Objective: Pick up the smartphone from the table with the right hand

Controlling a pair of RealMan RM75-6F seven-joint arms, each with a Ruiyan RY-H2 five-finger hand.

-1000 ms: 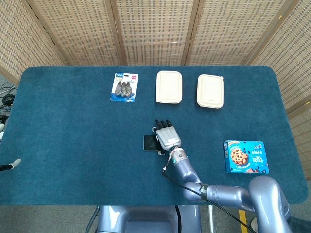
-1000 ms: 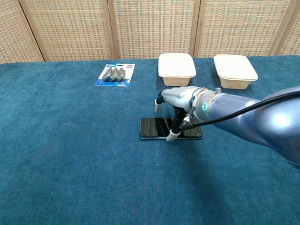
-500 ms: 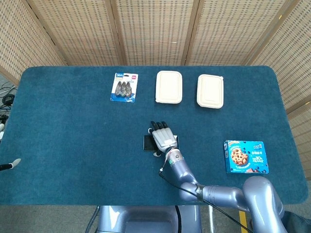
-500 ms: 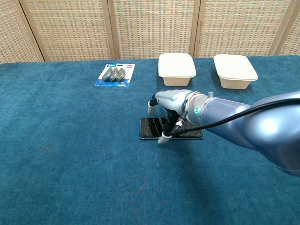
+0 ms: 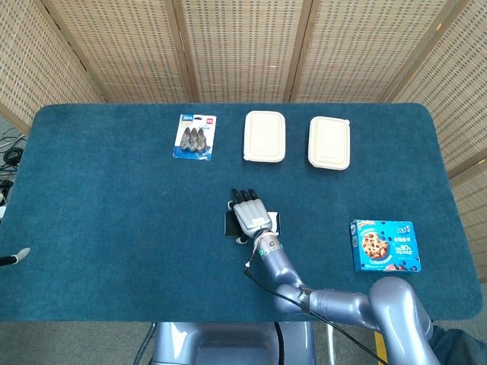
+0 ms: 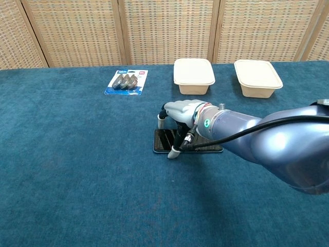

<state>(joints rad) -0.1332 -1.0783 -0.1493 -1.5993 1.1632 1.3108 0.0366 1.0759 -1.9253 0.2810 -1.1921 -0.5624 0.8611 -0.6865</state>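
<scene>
The smartphone, a dark slab, lies flat on the blue table near its middle. My right hand arches over the phone's left half with its fingers spread. The thumb tip is down at the phone's near edge, and another fingertip hangs just above the far edge. From the head view the right hand covers most of the smartphone, leaving only its two ends showing. A pale tip of my left hand pokes in at the far left edge; its fingers cannot be made out.
A blister pack lies at the back left of centre. Two cream lidded containers stand behind the phone. A blue cookie box sits to the right. Woven screens close off the back.
My right hand has slid leftward along the phone, from its middle to its left half. The phone has stayed flat in the same spot.
</scene>
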